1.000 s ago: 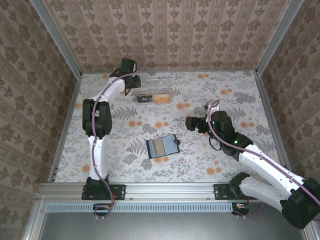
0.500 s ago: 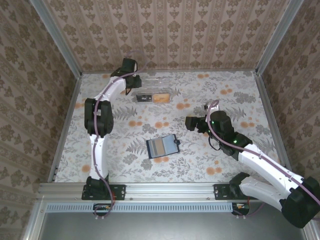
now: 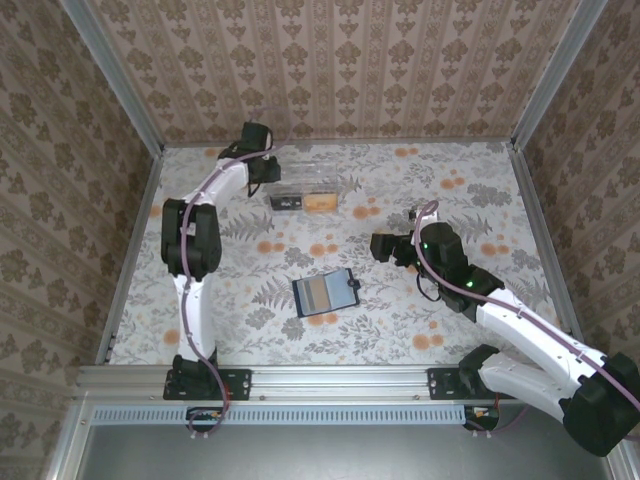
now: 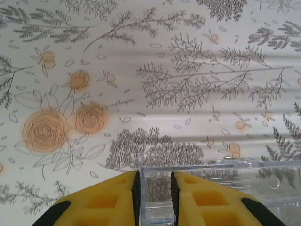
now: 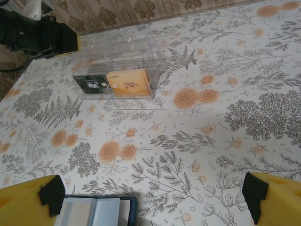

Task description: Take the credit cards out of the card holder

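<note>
As right claw (image 3: 380, 247) gapes, card holder (image 3: 326, 293) lies near.

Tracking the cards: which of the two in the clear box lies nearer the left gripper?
The black card, at the end of the box toward the left gripper. The orange card lies beside it, on the side away from that gripper.

Bright, even light w/ soft shadows; pale bands across table (image 4: 197, 136) in left wrist view, pics sharp.
</note>
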`<action>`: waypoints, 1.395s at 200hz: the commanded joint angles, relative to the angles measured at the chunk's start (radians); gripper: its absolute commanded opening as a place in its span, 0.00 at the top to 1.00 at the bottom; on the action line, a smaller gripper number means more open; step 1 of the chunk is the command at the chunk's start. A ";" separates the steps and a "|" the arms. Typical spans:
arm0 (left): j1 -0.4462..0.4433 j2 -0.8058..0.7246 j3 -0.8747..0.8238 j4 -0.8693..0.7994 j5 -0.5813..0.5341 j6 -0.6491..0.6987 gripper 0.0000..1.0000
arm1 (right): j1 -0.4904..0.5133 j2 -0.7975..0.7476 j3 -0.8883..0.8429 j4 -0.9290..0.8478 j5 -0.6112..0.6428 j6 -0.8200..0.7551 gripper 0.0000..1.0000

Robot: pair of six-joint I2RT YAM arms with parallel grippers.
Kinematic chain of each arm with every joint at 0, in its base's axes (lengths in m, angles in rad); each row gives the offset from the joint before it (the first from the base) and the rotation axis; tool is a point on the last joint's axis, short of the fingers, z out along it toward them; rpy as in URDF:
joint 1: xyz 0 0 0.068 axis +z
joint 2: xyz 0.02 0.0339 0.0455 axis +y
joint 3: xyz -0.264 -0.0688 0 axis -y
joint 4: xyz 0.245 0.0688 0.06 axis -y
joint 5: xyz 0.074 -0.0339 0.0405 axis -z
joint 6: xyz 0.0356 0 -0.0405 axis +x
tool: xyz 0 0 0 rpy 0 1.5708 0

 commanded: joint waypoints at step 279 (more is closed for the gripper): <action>-0.146 -0.568 -0.513 0.003 -0.028 -0.180 0.23 | 0.030 -0.029 -0.032 -0.054 -0.127 0.048 0.17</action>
